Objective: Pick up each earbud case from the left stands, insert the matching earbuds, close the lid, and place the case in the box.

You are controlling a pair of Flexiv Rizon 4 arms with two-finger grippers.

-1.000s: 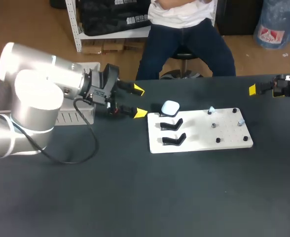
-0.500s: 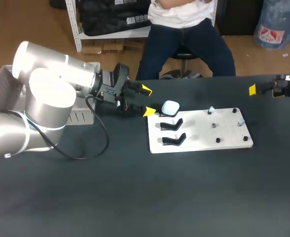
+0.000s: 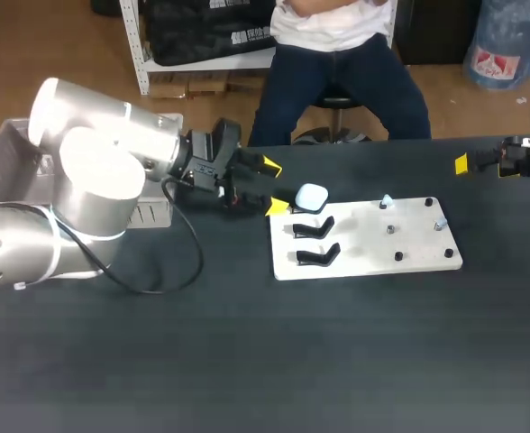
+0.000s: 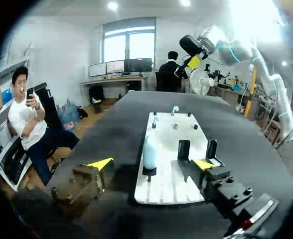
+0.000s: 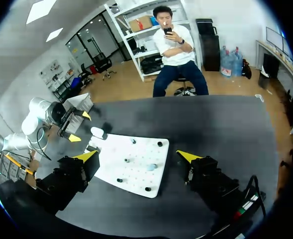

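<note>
Now the left end effector hovers low over the table, fingers spread wide and gripping nothing. Just ahead of its yellow tips sits the white earbud case, perched at the left end of the white board, with two black stands lined up beside it. Over at the table's far right, the right end effector hangs released too, well apart from the board. Behind the left arm sits the grey box.
</note>
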